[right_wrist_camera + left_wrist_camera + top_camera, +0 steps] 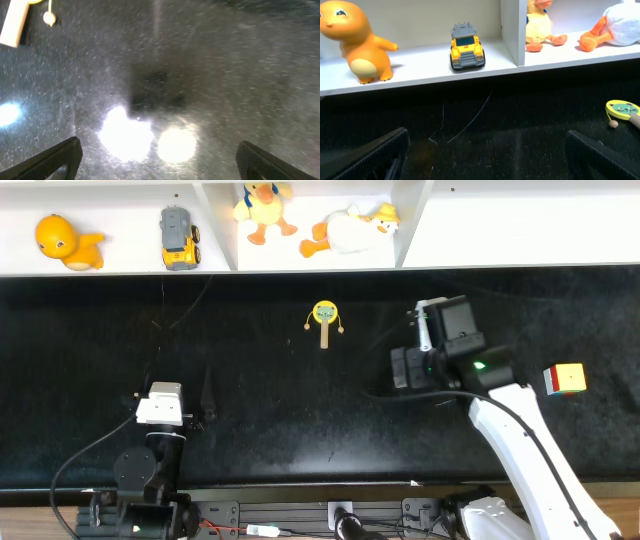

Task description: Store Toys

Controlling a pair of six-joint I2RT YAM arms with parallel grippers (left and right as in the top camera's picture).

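Left gripper (487, 134) high over black mat (250, 400), fingers spread wide, empty. Right gripper (157, 143) over bare mat, fingers likewise wide apart, empty. Colour cube (565, 378) right of right arm. Rattle drum (324, 320) flat on mat, mid-table, near shelf (450, 250); long axis near-to-far, round head toward shelf, wooden handle toward arm bases. Shelf, left compartment: orange figure (68, 242), yellow truck (180, 238). Middle compartment: yellow duck plush (264, 208), white duck plush (350, 230).
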